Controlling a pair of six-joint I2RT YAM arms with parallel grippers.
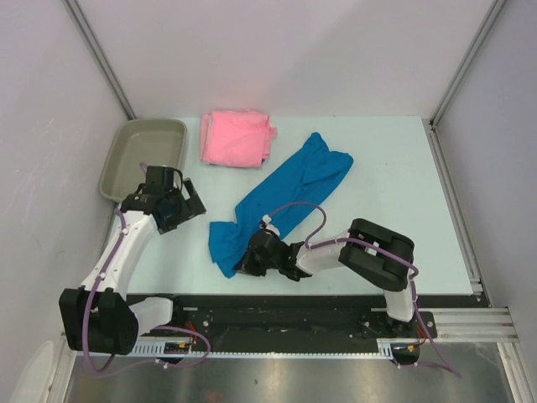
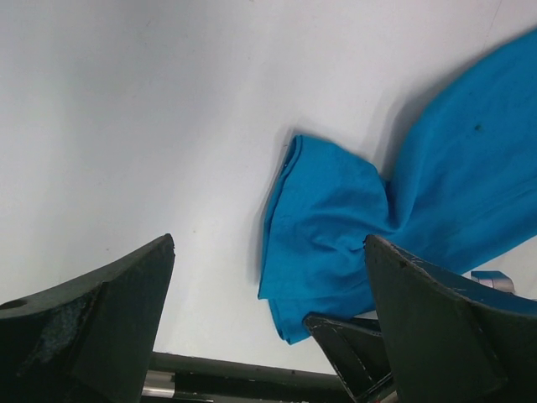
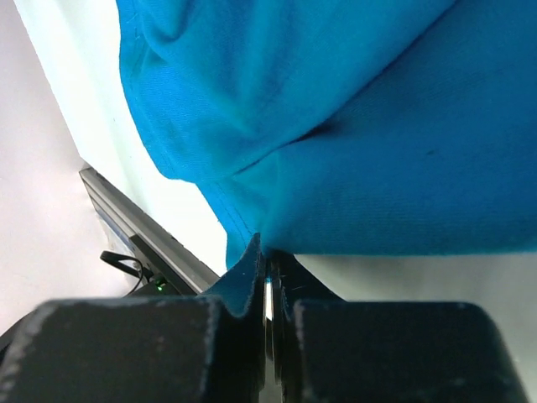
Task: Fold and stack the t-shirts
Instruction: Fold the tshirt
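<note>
The bright blue t-shirt [image 1: 285, 189] lies crumpled in a diagonal strip across the middle of the table. My right gripper [image 1: 243, 262] is low at the shirt's near-left corner. In the right wrist view it [image 3: 267, 252] is shut on the hem of the blue cloth [image 3: 336, 126]. The light pink t-shirt [image 1: 237, 138] lies folded at the back of the table. My left gripper [image 1: 186, 210] hangs open above bare table, left of the blue shirt. In its own view the left gripper [image 2: 270, 242] holds nothing, with the shirt's corner [image 2: 336, 218] and the right gripper [image 2: 352, 344] beyond.
A grey-beige tray [image 1: 144, 155] stands at the back left, just behind my left gripper. A dark rail [image 1: 319, 306] runs along the table's near edge. Walls close in the left, back and right sides.
</note>
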